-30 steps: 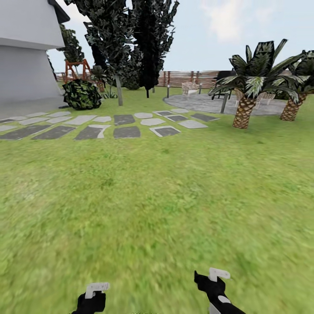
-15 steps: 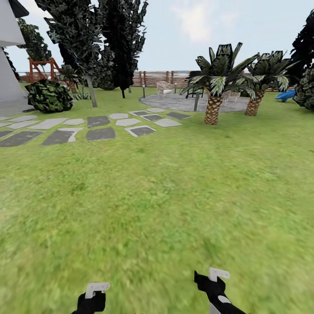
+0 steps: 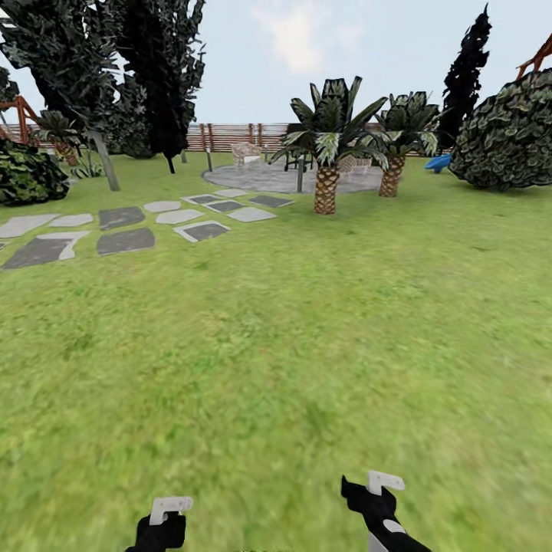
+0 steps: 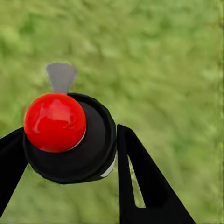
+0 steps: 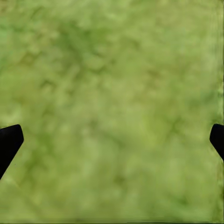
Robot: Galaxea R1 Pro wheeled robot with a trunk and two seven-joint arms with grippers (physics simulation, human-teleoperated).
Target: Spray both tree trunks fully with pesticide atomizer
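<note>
Ahead of both tools, the left tool (image 3: 170, 507) and the right tool (image 3: 381, 484), the grass floor (image 3: 291, 345) lay open and bare for a long way, with nothing standing on it. The nearest obstacles stood far ahead: stepping stones (image 3: 123, 230) flat in the grass ahead and left of the left tool, two palms (image 3: 327, 165) well ahead, a big round bush (image 3: 506, 142) far ahead to the right of the right tool, and dark trees (image 3: 100, 84) far ahead-left before the fence (image 3: 230, 136). The right tool's fingers (image 5: 9, 142) stood wide apart over bare grass, while the gap between the left tool's fingers (image 4: 144, 182) was taken up by the pesticide atomizer (image 4: 70, 135).
</note>
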